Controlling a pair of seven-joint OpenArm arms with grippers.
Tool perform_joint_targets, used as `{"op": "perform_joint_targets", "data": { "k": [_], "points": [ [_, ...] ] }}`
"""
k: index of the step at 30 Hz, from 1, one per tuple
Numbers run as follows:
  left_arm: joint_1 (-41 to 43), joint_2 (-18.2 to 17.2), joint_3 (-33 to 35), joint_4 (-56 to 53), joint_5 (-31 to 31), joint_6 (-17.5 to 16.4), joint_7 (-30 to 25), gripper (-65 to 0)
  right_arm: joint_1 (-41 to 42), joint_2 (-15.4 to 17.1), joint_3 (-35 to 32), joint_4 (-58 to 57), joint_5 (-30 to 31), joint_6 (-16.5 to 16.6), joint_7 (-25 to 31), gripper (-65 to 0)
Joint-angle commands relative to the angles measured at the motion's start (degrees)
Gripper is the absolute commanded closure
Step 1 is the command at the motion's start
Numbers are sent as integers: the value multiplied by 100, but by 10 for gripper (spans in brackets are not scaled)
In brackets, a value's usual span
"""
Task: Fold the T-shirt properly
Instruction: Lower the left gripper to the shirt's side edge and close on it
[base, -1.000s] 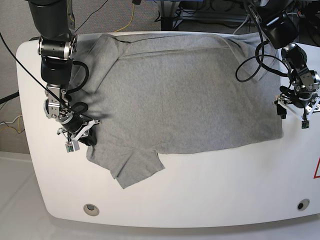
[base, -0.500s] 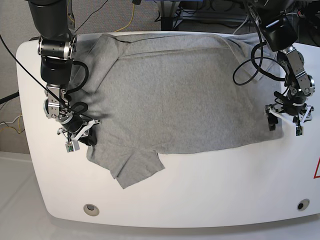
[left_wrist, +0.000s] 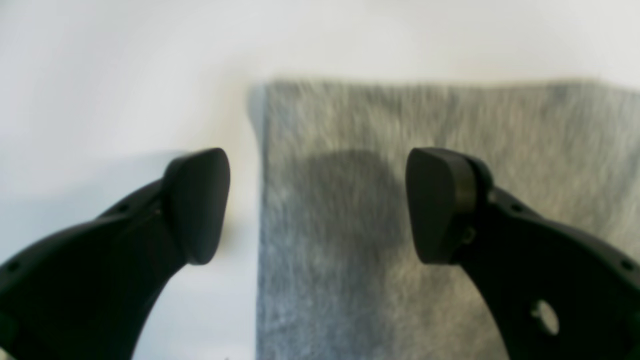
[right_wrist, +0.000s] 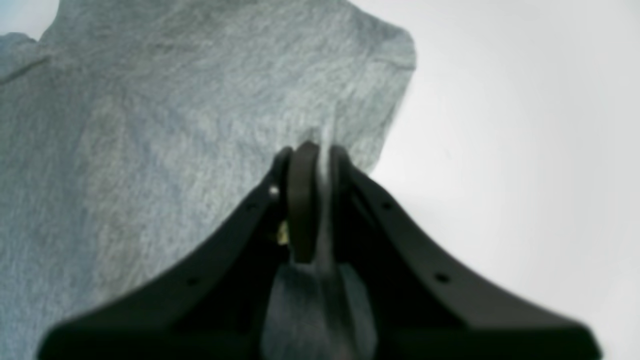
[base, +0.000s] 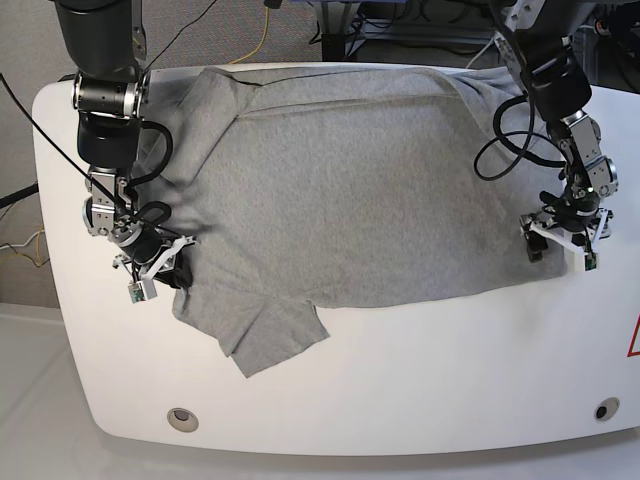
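Base view: heather-grey short-sleeved cotton T-shirt spread flat across white bench. Right gripper, frame left, pinching shirt edge. Left gripper, frame right, spread wide astride hem corner.

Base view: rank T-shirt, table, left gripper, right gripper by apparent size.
1. table
2. T-shirt
3. right gripper and left gripper: both small and look about alike, so no ranking between them.
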Motion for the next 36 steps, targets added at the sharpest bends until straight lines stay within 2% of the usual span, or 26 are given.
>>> {"op": "perform_joint_targets", "data": {
  "k": [1, 11, 20, 27, 36],
  "points": [
    [-149, -188, -14, 90, -77, 77, -210, -522, 21, 85, -22, -18, -233, -44, -401, -57],
    [-509, -188, -5, -552, -86, 130, -236, -522, 21, 155, -22, -18, -233, -35, -401, -57],
    [-597, -179, 21, -1264, -86, 130, -905, -522, 21, 164, -22, -10, -224, -35, -401, -57],
    [-703, -153, 30, -1650, -94, 121, -966, -522, 21, 172, -13, -10, -224, -35, -401, -57],
    [-738, 128, 30, -1650, -94, 112, -949, -522, 21, 172, -13, -10, -224, -35, -401, -55]
  ]
}}
